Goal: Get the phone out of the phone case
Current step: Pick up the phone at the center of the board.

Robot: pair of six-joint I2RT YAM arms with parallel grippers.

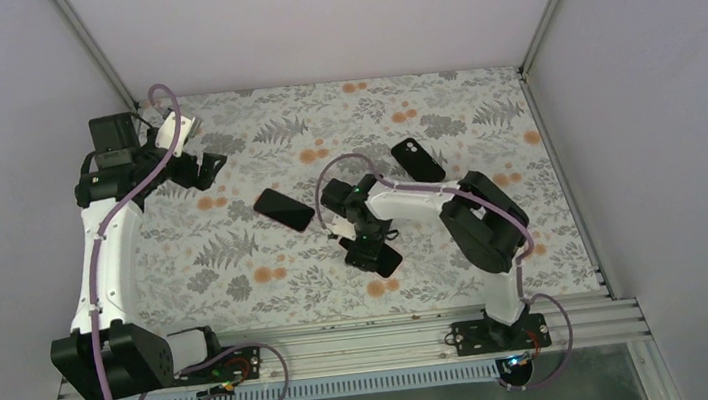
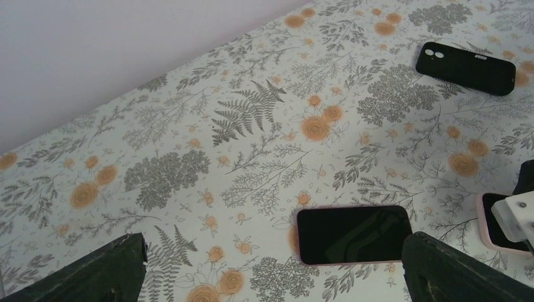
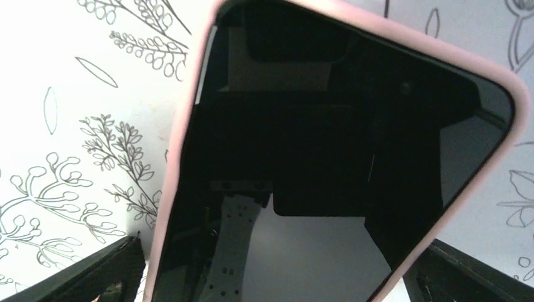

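- I am seeing the right gripper (image 1: 368, 251) hanging low over the middle of the floral surface (image 1: 439, 100), pointing down at the phone (image 3: 327, 157).
- The phone is lying screen up in its pink case (image 3: 182, 157); the case is wrapping the screen's edges all round.
- The right gripper is standing apart, its fingers (image 3: 82, 277) flanking one end of the phone. I cannot tell whether they are touching the case.
- I am reading the left gripper (image 2: 272, 251) as spread wide and holding nothing, raised near the far left corner, well apart from the phone.
- A second phone, not in a case, is lying to the left of the right gripper.
- A black case (image 2: 465, 68) is lying face down farther back.
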